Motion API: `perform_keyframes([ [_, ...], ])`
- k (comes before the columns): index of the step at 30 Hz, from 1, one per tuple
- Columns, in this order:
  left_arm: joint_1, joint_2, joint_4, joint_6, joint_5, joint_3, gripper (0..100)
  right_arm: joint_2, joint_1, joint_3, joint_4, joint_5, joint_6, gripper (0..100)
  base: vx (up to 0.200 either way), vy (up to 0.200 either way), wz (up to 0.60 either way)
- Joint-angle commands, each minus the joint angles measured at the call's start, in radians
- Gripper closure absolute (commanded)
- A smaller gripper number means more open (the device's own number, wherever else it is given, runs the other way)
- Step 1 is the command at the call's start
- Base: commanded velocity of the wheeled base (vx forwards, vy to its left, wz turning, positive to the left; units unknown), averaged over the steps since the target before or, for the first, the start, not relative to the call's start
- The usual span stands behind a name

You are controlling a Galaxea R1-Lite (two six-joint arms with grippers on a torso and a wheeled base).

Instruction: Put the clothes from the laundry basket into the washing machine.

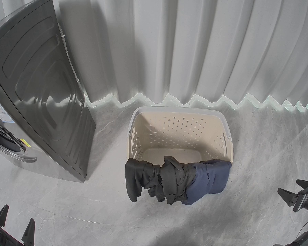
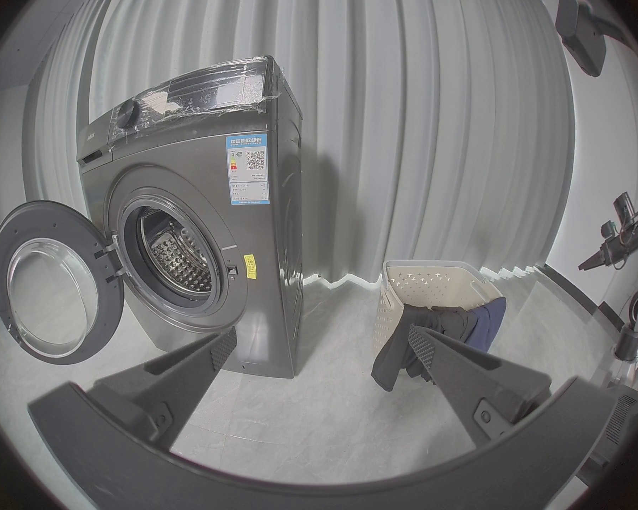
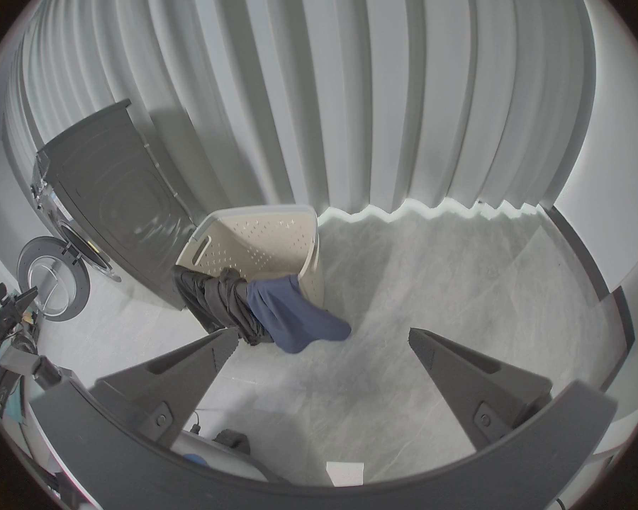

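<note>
Centre frame in the head view, dark grey and navy blue clothes [image 1: 174,183] drape over the near rim of the cream perforated plastic laundry basket [image 1: 180,110]. The grey front-loading washing machine [image 1: 41,86] stands at left. The left wrist view faces its round door [image 2: 53,288], swung open. The left end effector [image 1: 17,214], lower left, and the right end effector [image 1: 288,186], lower right, both have their fingers apart.

Cream basket [image 1: 178,109], black and navy clothes [image 1: 174,183], grey washer [image 1: 41,86].

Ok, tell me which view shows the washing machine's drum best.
The left wrist view: it faces the washing machine front, door swung open, drum visible inside. The head view catches mostly its side panel and the opening's edge; the right wrist view shows it far off, side-on.
</note>
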Motion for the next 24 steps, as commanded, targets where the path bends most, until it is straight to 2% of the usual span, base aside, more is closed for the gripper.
perform_keyframes([
  [1,0.0,-0.018,0.0,-0.001,0.0,0.015,0,0.191,0.036,0.0,-0.049,0.005,0.01,0,0.0,0.0,0.0],
  [6,0.0,-0.018,0.0,-0.001,0.0,0.015,0,0.329,0.065,-0.001,-0.137,0.003,0.026,0,0.0,0.0,0.0],
  [16,0.0,-0.018,0.0,-0.001,0.0,0.015,0,0.66,0.07,0.0,-0.395,0.003,0.038,0,0.0,0.0,0.0],
  [21,0.0,-0.018,0.0,-0.001,0.0,0.015,0,0.709,0.086,-0.017,-0.441,0.002,0.036,0,0.0,0.0,0.0],
  [24,0.0,-0.018,0.0,0.001,0.0,0.015,0,0.746,0.114,-0.037,-0.445,0.002,0.055,0,0.0,0.0,0.0],
])
